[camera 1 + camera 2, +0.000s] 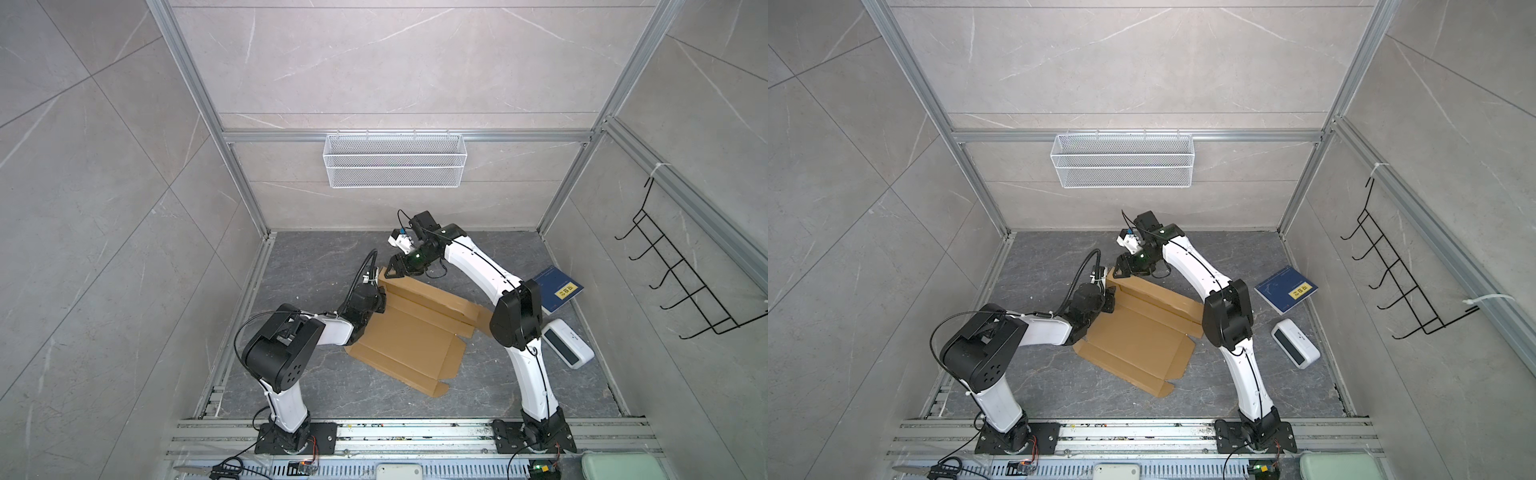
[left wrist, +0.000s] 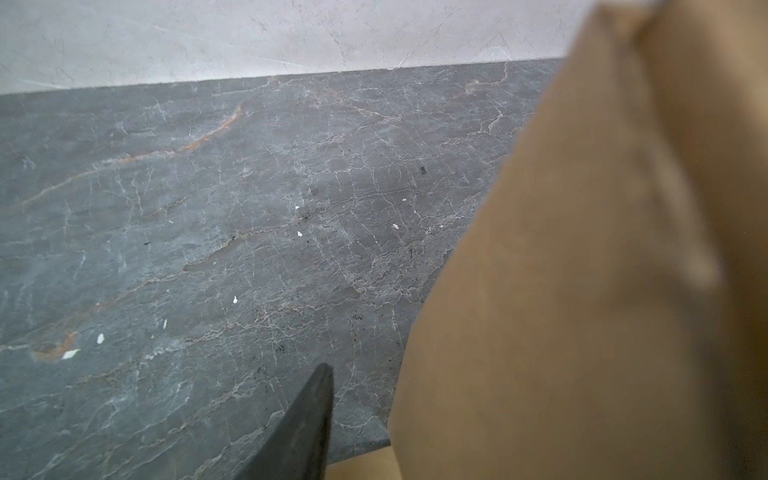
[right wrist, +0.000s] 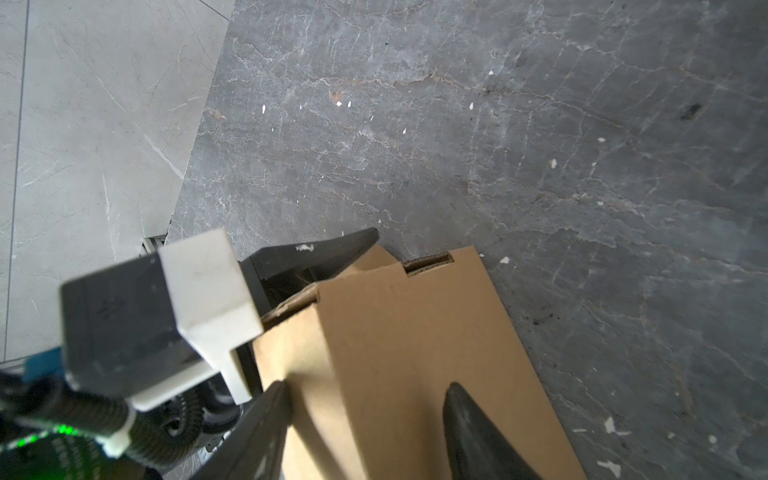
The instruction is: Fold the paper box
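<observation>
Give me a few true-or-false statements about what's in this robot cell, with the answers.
1. The brown corrugated cardboard box sheet lies completely flat. False: its far strip is folded up.
2. The dark blue book with a yellow label lies right of the cardboard. True.
3. The white wire mesh basket stands on the table. False: it hangs on the back wall.
4. The white oblong device with a dark face lies beside the right arm. True.

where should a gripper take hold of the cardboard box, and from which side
I'd take the paper box by its raised far panel, near a corner, coming from above with the jaws straddling it. That panel tilts up off the table, so its thin free edge is exposed; the rest lies flat with nothing to get under.
</observation>
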